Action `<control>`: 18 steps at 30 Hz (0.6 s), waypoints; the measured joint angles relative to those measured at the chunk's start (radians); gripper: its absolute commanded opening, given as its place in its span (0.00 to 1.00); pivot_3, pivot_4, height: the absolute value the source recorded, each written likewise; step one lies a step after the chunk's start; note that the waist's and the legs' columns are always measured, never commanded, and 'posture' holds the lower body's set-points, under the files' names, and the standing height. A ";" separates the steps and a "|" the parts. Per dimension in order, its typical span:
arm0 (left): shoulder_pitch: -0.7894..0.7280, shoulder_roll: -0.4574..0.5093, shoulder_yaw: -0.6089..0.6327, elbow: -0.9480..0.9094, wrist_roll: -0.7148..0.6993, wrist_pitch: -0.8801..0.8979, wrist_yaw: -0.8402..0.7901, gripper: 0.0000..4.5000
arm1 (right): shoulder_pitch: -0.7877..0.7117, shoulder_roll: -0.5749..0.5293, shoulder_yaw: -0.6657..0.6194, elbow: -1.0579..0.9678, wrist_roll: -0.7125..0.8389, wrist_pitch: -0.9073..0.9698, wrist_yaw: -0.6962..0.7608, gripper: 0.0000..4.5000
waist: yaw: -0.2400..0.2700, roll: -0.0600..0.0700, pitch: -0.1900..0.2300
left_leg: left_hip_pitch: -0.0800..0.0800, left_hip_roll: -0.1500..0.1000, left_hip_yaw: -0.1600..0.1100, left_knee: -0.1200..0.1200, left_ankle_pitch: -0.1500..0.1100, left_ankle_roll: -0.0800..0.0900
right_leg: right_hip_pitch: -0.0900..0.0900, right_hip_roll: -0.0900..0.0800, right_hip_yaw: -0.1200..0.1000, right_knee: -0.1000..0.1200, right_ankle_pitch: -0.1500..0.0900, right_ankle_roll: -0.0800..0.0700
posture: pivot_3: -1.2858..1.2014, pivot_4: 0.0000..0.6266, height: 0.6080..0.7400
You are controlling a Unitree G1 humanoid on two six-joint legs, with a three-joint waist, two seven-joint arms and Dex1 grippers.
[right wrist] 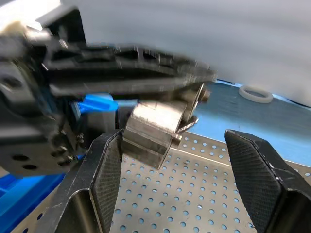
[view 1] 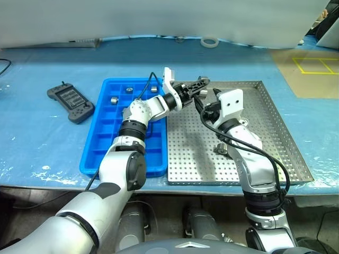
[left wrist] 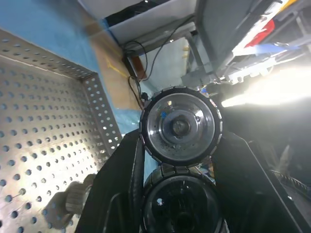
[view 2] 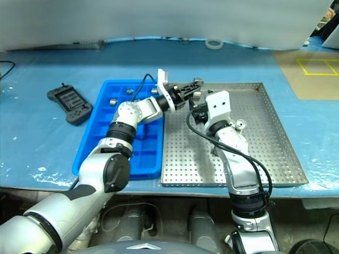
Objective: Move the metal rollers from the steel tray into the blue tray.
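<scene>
Holding a metal roller (left wrist: 180,125) pinched in its jaws above the steel tray (view 1: 275,132) at frame centre, the left gripper (view 1: 200,84) meets the right gripper (right wrist: 189,165), whose jaws stand spread, seemingly for a handover short of the blue tray (view 1: 106,153).

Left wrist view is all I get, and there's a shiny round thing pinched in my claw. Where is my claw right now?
Observer: Your left claw hovers over the far left part of the steel tray, right beside the blue tray.
Operator: What's the other claw doing?
Observer: The right claw is open just below yours, and your metal roller sits between its fingers, close to one of them.
Operator: Are there any in the blue tray already?
Observer: Yes, at least two rollers lie in its far compartments.
</scene>
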 measured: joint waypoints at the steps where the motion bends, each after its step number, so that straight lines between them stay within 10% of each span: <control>1: 0.005 -0.001 -0.002 -0.012 -0.002 0.001 -0.007 0.37 | -0.002 0.000 0.000 0.000 0.000 -0.005 0.001 0.77 | -0.001 0.000 0.000 | 0.000 0.000 0.000 0.000 0.000 0.000 | 0.000 0.000 0.000 0.000 0.000 0.000 | 0.39 0.24 1.00; 4: 0.018 -0.002 -0.002 -0.030 -0.011 0.003 -0.010 0.37 | -0.003 0.000 0.005 0.000 0.000 -0.009 0.001 0.77 | -0.001 0.000 0.000 | 0.000 0.000 0.000 0.000 0.000 0.000 | 0.000 0.000 0.000 0.001 0.000 0.000 | 0.39 0.24 1.00; 11: 0.019 -0.002 -0.002 -0.030 -0.016 -0.001 -0.007 0.37 | -0.003 0.009 0.027 0.000 0.002 -0.017 0.008 0.28 | 0.000 0.000 0.000 | 0.000 0.000 0.000 0.001 0.000 0.000 | 0.000 0.000 0.000 0.000 0.000 0.000 | 0.39 0.24 1.00; 18: 0.019 -0.002 -0.001 -0.029 -0.030 -0.001 -0.007 0.37 | -0.001 0.008 0.026 0.002 0.002 -0.033 0.005 0.27 | -0.001 0.000 0.000 | 0.000 0.000 0.000 0.001 0.000 0.000 | 0.000 0.000 0.000 0.001 0.000 0.000 | 0.39 0.24 1.00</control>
